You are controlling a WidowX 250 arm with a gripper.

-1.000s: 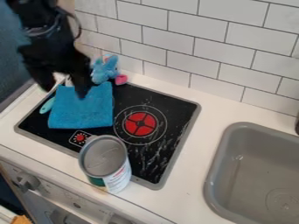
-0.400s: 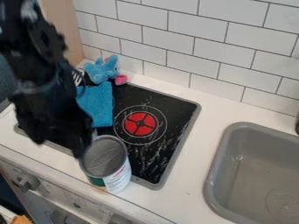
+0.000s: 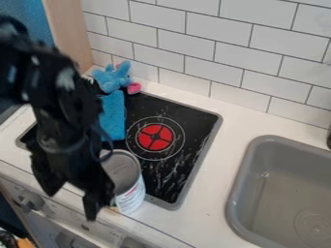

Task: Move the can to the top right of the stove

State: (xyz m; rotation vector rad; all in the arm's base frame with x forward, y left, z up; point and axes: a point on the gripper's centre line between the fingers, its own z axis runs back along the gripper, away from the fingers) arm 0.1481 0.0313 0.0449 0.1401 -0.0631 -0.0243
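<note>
The black gripper [image 3: 72,197] hangs over the front left edge of the counter, its two fingers spread apart with nothing seen between them. Just to its right stands the can [image 3: 131,194], upright, with a grey top and a white label; the gripper covers the can's left side, and whether they touch I cannot tell. The can is at the front edge of the black stove [image 3: 180,167], in front of the red burner. The stove's top right corner lies toward the tiled wall.
A blue cloth [image 3: 113,116] lies on the stove's left part, partly hidden by the arm. A blue plush toy [image 3: 111,77] with a pink part sits at the back left corner. To the right is a grey sink [image 3: 275,193], and a white tiled wall [image 3: 219,53] runs behind.
From over the cloth at the back left, the arm has come forward and down to the left side of the can. The can, cloth and toy have stayed put.
</note>
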